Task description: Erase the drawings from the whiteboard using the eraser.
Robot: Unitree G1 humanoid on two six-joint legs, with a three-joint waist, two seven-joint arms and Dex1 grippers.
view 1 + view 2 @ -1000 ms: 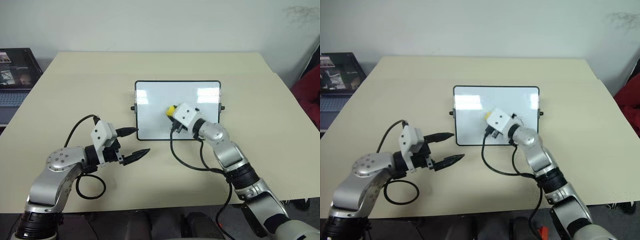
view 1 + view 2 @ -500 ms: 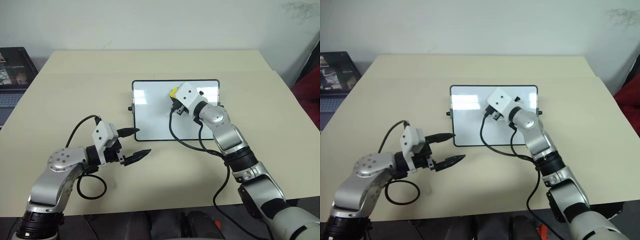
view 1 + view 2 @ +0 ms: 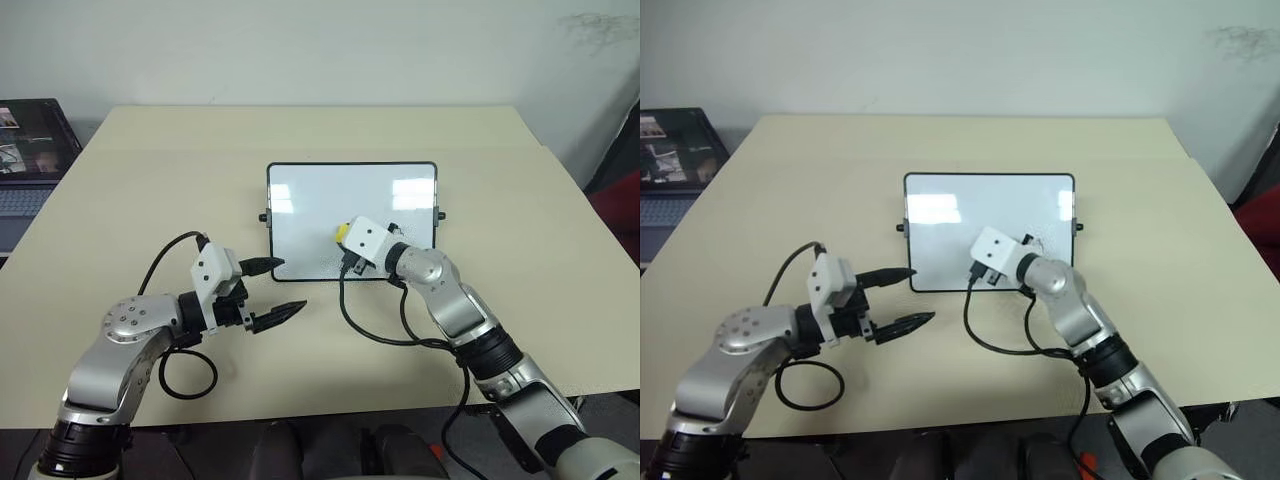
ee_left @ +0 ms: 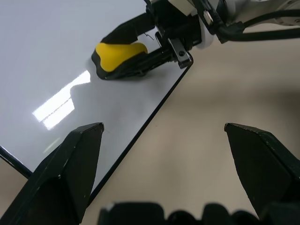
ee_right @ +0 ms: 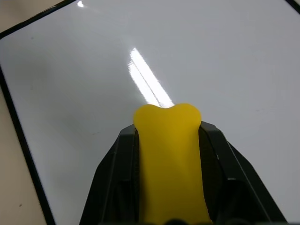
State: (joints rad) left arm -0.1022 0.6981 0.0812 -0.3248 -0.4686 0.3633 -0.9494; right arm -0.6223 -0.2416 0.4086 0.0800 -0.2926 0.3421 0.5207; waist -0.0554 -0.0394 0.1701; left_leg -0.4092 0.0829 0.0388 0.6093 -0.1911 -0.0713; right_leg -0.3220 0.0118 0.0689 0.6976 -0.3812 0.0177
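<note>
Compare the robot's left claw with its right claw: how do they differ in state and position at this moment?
The left claw stands open and empty, while the right claw is shut on the yellow eraser. The left claw hovers over the bare table just off the whiteboard's near left corner, while the right claw is over the board's white surface. Both have two black fingers and a white camera block at the wrist.

The whiteboard (image 3: pixel 330 205), glossy white with a thin black frame, rounded corners and a small black knob on each short side, lies flat on the table. The eraser (image 4: pixel 118 55), a small yellow block with a black underside, is held in the right claw over the board's near part. A faint dark squiggle of the drawings (image 3: pixel 1040 241) shows just beside it.
</note>
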